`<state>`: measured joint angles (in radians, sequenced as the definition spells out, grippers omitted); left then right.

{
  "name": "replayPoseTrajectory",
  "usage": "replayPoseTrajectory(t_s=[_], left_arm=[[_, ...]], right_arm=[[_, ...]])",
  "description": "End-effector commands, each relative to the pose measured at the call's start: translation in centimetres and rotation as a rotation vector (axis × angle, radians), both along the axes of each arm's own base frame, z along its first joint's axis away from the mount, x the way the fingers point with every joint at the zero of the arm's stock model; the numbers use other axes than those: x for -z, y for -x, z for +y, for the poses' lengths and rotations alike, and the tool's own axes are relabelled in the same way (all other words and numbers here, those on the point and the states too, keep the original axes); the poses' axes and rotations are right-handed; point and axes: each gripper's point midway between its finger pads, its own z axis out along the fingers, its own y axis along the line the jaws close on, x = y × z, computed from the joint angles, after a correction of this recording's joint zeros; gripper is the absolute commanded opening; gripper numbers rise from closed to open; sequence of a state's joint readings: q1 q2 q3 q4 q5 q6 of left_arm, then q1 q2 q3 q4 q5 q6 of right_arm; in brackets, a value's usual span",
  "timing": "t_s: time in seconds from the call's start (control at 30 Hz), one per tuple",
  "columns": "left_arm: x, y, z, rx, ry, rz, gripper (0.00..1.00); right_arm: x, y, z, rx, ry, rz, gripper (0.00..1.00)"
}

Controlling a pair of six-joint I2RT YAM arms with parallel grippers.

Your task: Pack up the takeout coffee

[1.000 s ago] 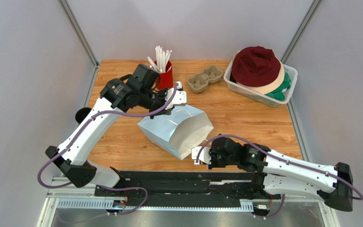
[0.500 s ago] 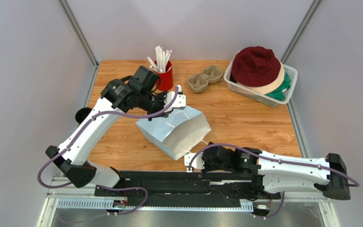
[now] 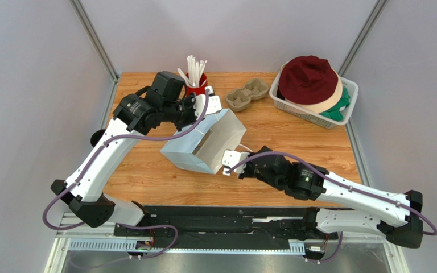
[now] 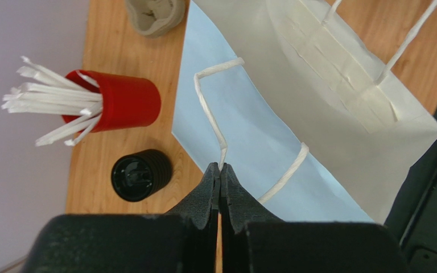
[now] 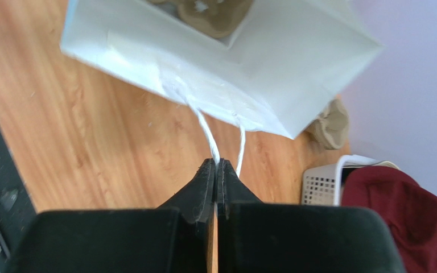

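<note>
A white paper bag point(image 3: 203, 145) stands tilted mid-table, its mouth turned to the near right. My left gripper point(image 3: 212, 105) is shut on the far twine handle point(image 4: 209, 108); the left wrist view shows the cord pinched at the tips point(image 4: 221, 166). My right gripper point(image 3: 229, 165) is shut on the near handle point(image 5: 206, 133), cord between the tips point(image 5: 216, 162). The takeout coffee is not clearly in view. A brown shape point(image 5: 209, 14) shows in the bag's mouth; I cannot tell what it is.
A red cup of white straws point(image 3: 198, 91) stands behind the bag. A pulp cup carrier point(image 3: 247, 95) lies to its right. A white basket point(image 3: 340, 116) with a dark red hat point(image 3: 309, 77) fills the back right corner. A squat black round piece point(image 4: 141, 175) sits left of the bag.
The right gripper swung from the front edge up and toward the bag, keeping the near handle. The left gripper pulled its handle farther back. The bag rose more upright and its mouth spread.
</note>
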<state>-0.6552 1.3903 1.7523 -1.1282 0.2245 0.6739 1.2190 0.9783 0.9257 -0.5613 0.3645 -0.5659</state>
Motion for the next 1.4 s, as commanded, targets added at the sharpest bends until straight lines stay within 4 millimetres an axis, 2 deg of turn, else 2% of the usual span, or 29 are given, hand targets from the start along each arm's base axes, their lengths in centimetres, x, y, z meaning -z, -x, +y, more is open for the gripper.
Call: replayPoseTrajectory(t_s=[0.0, 0.13, 0.27, 0.53, 0.7, 0.83, 1.0, 1.1, 1.37], left_arm=[[-3.2, -2.5, 1.7, -0.150, 0.037, -0.147, 0.01], [-4.0, -4.5, 3.4, -0.271, 0.049, -0.221, 0.04], [-5.1, -5.6, 4.8, -0.353, 0.082, -0.260, 0.05], [-6.6, -6.3, 5.3, -0.395, 0.120, -0.323, 0.05], [-6.2, -6.4, 4.7, -0.362, 0.113, -0.302, 0.05], [-6.8, -5.9, 4.2, -0.316, 0.112, -0.299, 0.05], [-7.7, -4.9, 3.5, -0.252, 0.107, -0.305, 0.05], [-7.5, -4.6, 2.4, -0.214, 0.092, -0.310, 0.05], [-7.3, -5.9, -1.2, -0.176, 0.108, -0.291, 0.04]], right_arm=[[-5.1, -2.5, 0.9, 0.053, -0.110, -0.095, 0.00], [-7.8, -3.6, 1.9, 0.095, -0.179, -0.119, 0.00], [-9.3, -4.4, 2.5, 0.128, -0.207, -0.129, 0.00], [-12.1, -6.7, 1.7, 0.257, -0.268, -0.177, 0.00], [-14.1, -6.9, 0.9, 0.287, -0.317, -0.192, 0.00], [-15.6, -6.9, -0.7, 0.309, -0.356, -0.201, 0.00], [-15.6, -7.1, -2.4, 0.324, -0.371, -0.199, 0.00], [-15.1, -7.2, -3.1, 0.334, -0.378, -0.191, 0.00], [-15.6, -8.4, -6.3, 0.419, -0.397, -0.215, 0.00]])
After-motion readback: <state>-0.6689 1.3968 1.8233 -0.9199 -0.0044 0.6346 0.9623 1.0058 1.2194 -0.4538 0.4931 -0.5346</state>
